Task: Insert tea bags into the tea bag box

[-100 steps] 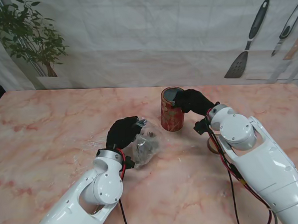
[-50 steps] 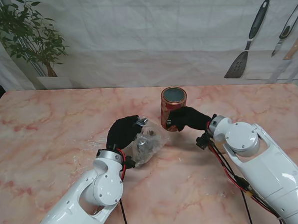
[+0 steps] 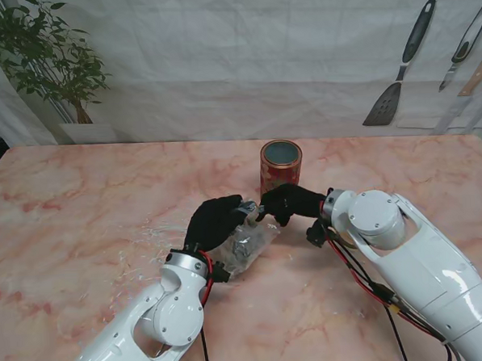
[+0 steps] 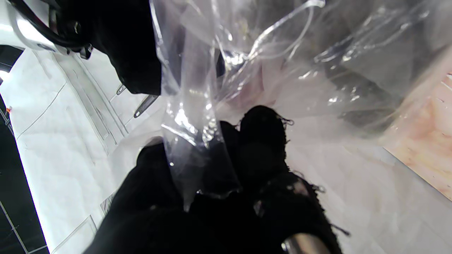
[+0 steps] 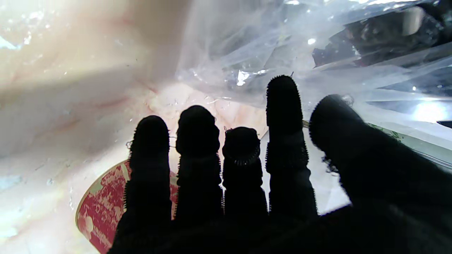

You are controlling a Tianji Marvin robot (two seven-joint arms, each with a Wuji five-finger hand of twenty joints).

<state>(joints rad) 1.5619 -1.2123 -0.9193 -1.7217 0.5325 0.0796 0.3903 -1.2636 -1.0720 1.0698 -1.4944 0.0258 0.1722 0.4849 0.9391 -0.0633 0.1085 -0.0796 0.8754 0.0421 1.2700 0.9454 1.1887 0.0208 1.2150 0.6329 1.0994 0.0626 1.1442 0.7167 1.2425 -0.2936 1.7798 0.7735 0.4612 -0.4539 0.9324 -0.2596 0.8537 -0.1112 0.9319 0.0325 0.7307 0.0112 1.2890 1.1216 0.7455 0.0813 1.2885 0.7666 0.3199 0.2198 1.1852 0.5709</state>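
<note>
At the centre of the frame, on the pink marble table (image 3: 81,205), the left hand (image 3: 215,222) is clutching a crumpled clear plastic bag (image 3: 246,241), fingers (image 4: 263,141) closed around a fold of the film. Dark tea bags (image 3: 241,247) are showing through the plastic, too blurred to count. The right hand (image 3: 289,202) is reaching in from the right half of the frame, its fingertips meeting the bag's upper edge just beside the left hand; in the right wrist view its fingers (image 5: 284,116) are lying extended side by side against the film, and I cannot tell whether they are gripping it. The tea bag box (image 3: 280,175), a red patterned round tin, is standing upright and open just beyond the right hand, toward upper centre, close to the bag but apart from it. A potted plant (image 3: 44,57) is sitting at upper left; utensils (image 3: 401,63) are hanging at upper right
</note>
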